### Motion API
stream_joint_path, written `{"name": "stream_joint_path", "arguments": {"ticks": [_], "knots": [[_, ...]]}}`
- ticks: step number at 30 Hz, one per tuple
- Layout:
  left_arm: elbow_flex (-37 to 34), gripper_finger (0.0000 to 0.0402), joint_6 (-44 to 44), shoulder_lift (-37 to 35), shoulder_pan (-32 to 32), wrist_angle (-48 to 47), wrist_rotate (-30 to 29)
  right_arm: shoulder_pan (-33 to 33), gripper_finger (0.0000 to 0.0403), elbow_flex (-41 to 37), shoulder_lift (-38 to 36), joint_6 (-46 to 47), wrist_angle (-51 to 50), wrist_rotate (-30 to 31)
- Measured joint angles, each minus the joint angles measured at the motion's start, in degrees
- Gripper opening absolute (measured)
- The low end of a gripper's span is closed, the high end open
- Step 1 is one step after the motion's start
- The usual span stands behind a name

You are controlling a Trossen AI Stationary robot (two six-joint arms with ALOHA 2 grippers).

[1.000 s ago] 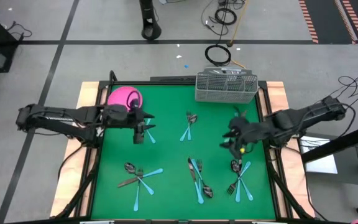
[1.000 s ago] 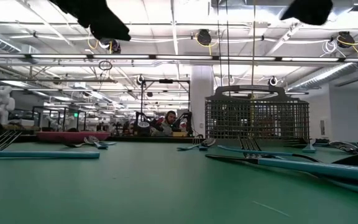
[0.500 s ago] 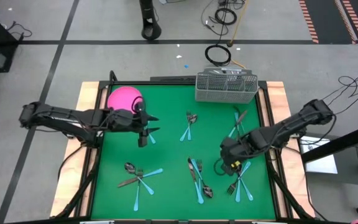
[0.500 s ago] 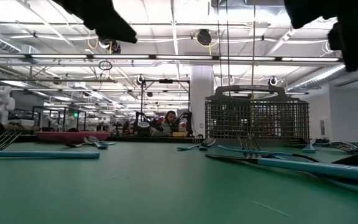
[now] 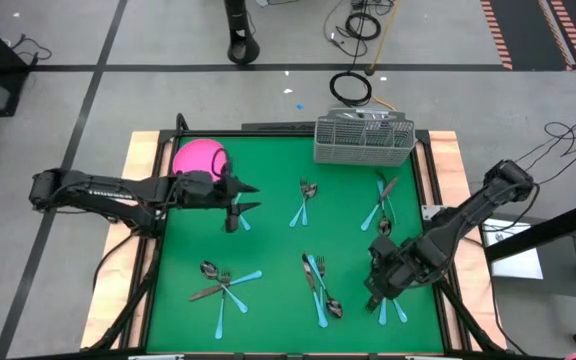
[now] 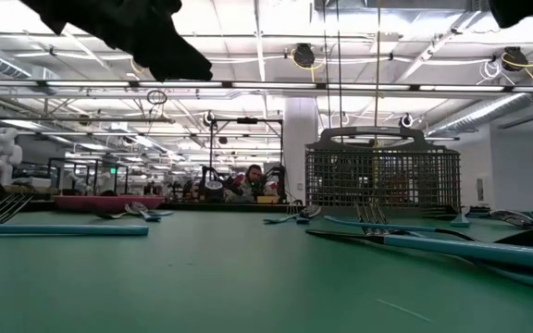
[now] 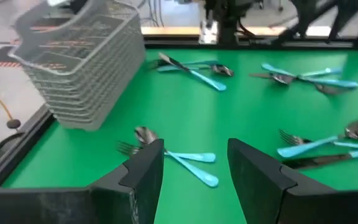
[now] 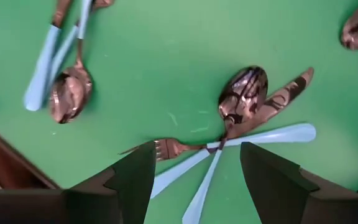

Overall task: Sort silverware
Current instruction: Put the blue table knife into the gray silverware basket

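right gripper (image 5: pixel 380 283) is down low over the front-right cluster with its fingers spread, nothing in them. left gripper (image 5: pixel 236 200) hovers near the pink plate (image 5: pixel 199 155), fingers apart too, empty. the mesh caddy (image 5: pixel 364 139) sits at the back edge. silverware (image 8: pixel 229 134) lies in crossed piles all over the green mat (image 5: pixel 273 250). these look light, stiff and probably slippery lying flat, so i'd pinch a blue handle (image 8: pixel 284 134) mid-length where it's clear of the others.

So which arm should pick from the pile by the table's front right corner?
Right. The right gripper hangs open directly over that silverware pile; the left gripper is across the table near the pink plate.
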Motion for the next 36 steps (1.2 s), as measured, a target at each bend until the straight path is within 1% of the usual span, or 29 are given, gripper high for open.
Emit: {"name": "stream_joint_path", "arguments": {"ticks": [5, 9, 12, 16, 18, 20, 22, 26, 32, 34, 36], "knots": [[0.0, 0.0180, 2.0, -2.9, 4.0, 2.1, 3.8, 0.1, 0.0224, -0.1, 3.0, 0.0, -2.8, 0.1], [0.0, 0.0180, 3.2, -3.8, 6.0, 6.2, 4.0, -2.7, 0.0224, -0.1, 3.6, 1.7, -7.9, 4.8], [0.0, 0.0180, 4.2, -3.5, 6.6, 8.1, 4.0, -6.6, 0.0224, -0.1, 2.9, 2.5, -11.3, 8.5], [0.0, 0.0180, 4.9, -2.5, 6.7, 7.9, 4.0, -13.1, 0.0224, -0.1, 2.4, -0.8, -12.4, 15.1], [0.0, 0.0180, 5.6, -2.1, 6.7, 7.9, 4.0, -16.7, 0.0224, -0.1, 2.4, -3.5, -12.4, 16.8], [0.0, 0.0180, 6.5, -2.1, 6.6, 7.8, 3.7, -21.2, 0.0224, -0.1, 2.3, -5.0, -13.2, 15.0], [0.0, 0.0180, 6.9, -2.2, 6.6, 8.0, 3.1, -25.4, 0.0224, -0.1, 2.3, -9.1, -15.1, 12.3], [0.0, 0.0180, 9.1, -2.3, 6.7, 7.6, 2.9, -32.1, 0.0224, -0.1, 2.3, -16.5, -17.5, 12.6], [0.0, 0.0180, 10.5, -2.3, 6.7, 5.2, 2.7, -41.6, 0.0224, -0.4, 2.3, -26.9, -16.4, 11.8], [0.0, 0.0180, 10.5, -2.3, 6.6, 4.8, 2.7, -45.0, 0.0224, -2.3, 1.3, -28.7, -15.0, 11.7], [0.0, 0.0180, 10.5, -2.3, 6.6, 4.7, 2.7, -48.3, 0.0224, -5.8, -0.4, -29.4, -10.2, 9.9]]}}
